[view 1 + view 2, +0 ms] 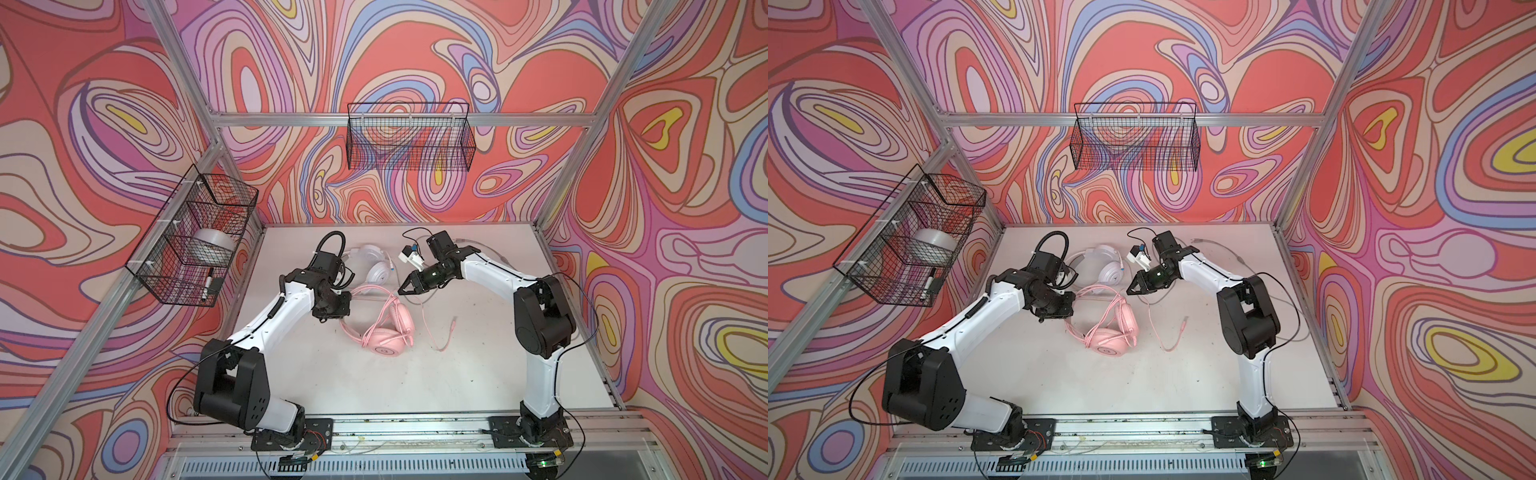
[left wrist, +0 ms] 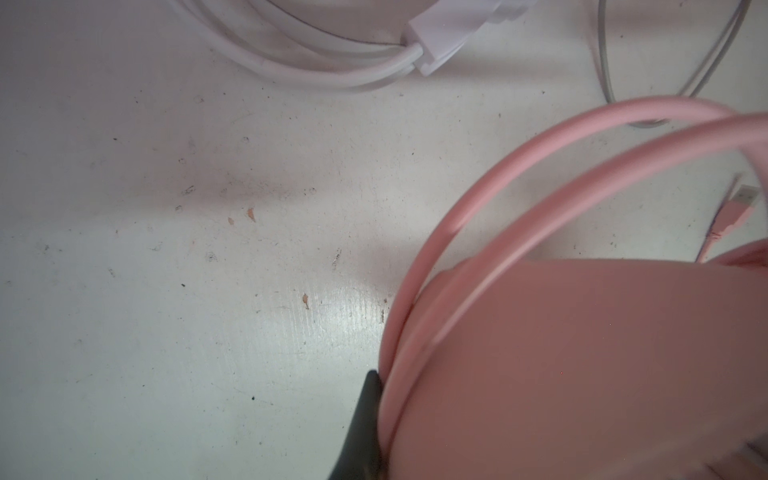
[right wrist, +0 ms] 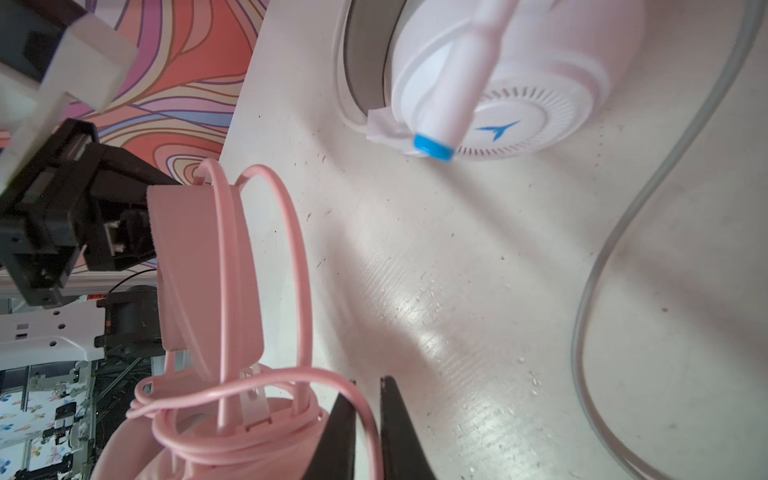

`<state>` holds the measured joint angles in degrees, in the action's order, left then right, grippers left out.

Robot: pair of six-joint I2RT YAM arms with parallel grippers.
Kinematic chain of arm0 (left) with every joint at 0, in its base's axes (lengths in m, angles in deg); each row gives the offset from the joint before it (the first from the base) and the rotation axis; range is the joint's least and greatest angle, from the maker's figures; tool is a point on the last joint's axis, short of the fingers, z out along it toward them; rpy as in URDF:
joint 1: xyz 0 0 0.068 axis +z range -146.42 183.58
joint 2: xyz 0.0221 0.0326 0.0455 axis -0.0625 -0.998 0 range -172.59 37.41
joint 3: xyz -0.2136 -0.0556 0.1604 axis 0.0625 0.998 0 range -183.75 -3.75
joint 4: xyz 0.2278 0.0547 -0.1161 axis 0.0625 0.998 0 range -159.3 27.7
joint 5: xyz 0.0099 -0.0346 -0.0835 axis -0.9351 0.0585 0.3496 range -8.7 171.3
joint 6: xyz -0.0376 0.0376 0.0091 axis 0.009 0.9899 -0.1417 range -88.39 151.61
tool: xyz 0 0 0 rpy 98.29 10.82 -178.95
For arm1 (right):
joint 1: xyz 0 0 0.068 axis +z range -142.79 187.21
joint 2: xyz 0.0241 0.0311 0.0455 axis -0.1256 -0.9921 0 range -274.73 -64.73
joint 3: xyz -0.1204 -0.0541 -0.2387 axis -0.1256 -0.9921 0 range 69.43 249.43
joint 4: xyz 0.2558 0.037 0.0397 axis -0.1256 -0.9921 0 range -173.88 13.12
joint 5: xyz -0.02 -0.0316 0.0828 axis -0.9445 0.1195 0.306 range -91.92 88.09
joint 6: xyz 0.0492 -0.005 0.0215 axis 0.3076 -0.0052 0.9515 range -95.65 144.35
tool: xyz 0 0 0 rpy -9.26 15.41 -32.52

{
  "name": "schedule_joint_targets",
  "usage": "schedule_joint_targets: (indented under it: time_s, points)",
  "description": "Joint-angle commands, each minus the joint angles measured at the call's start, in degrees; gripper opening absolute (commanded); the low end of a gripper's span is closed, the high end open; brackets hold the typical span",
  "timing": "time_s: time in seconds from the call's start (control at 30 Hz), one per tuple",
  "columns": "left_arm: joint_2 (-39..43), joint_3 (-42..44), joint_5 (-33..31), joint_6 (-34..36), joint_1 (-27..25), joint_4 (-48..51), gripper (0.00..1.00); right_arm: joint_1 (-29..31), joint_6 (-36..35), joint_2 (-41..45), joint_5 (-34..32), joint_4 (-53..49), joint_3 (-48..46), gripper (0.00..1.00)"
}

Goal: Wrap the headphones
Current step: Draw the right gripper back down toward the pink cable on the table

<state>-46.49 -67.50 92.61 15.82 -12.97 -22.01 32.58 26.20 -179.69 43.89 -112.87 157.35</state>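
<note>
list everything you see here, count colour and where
pink headset: 1, pink, table middle, headband held up
white headset: 1, white, on the table behind the pink one
pink cable: 1, pink, looped around the pink headset, tail trailing right
grey cable: 1, grey-white, loose on the table's right rear
baskets: 2, black wire, left wall and back wall
tape roll: 1, whitish, left-wall basket
marker: 1, black and white, left-wall basket
table: 1, white
arms: 2, white and black, front rail
left end effector: black, shut on the pink headset's headband
right end effector: black, slightly open, pink cable between its fingers
</note>
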Motion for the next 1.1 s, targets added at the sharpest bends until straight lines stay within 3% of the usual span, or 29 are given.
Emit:
schedule_joint_targets:
  time_s: [0.0, 0.53, 1.07]
  points:
    - [0.49, -1.3, 5.51, 1.91, -0.36, 1.77, 0.0, -1.11, 0.96, 2.14, -3.26, 2.35, -2.96, 0.15]
    - [1.28, 0.03, 12.98, -0.79, 2.45, -1.97, 0.0, -1.98, 5.39, 5.78, -2.65, 10.07, -17.42, 0.17]
    - [0.93, 1.34, 17.52, -8.16, 5.25, -9.51, 0.0, -1.9, 8.79, 5.62, -0.89, 15.95, -26.07, 0.17]
